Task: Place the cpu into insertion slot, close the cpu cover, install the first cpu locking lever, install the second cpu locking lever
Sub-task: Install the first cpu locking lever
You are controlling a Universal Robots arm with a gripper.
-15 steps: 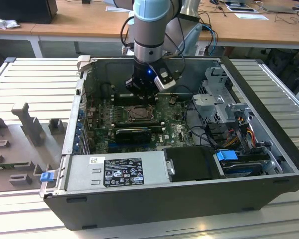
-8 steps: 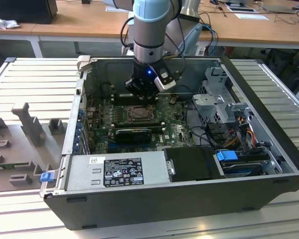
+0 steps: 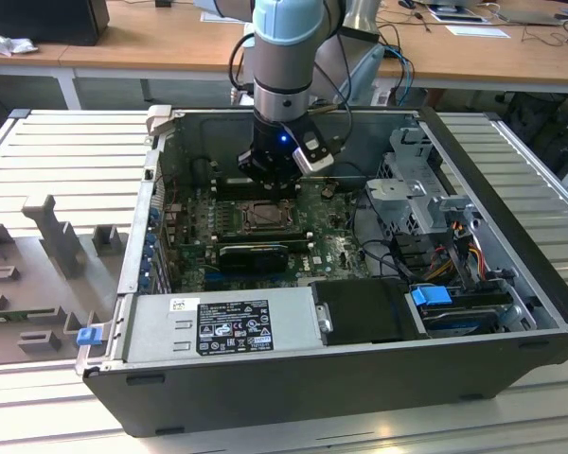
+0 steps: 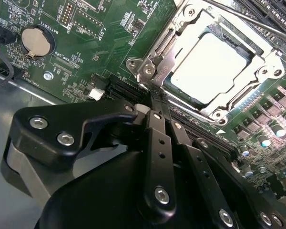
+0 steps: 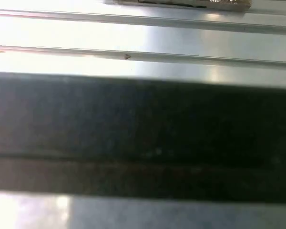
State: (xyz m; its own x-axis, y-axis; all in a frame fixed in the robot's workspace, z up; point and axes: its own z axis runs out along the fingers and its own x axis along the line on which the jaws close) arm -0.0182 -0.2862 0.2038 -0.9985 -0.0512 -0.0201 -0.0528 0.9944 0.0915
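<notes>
The cpu (image 4: 209, 67) lies flat in the insertion slot (image 3: 263, 216), its pale silver face showing through the window of the cpu cover (image 4: 262, 71). The cover lies down flat over the chip. A thin metal lever rod (image 4: 248, 19) runs along one side of the socket. My gripper (image 4: 155, 95) is shut, its black fingers (image 4: 158, 143) pressed together with nothing between them. The tips sit at the socket's corner, against a silvery hinge piece (image 4: 155, 67). In the exterior view the gripper (image 3: 270, 175) hangs just above the socket's far edge inside the open computer case.
The case walls (image 3: 147, 218) surround the green motherboard (image 3: 331, 246). A power supply (image 3: 222, 326) lies at the front, with a drive cage (image 3: 426, 189) and cables (image 3: 464, 236) at the exterior view's right. A coin battery (image 4: 35, 40) and black memory slots (image 4: 271, 9) flank the socket.
</notes>
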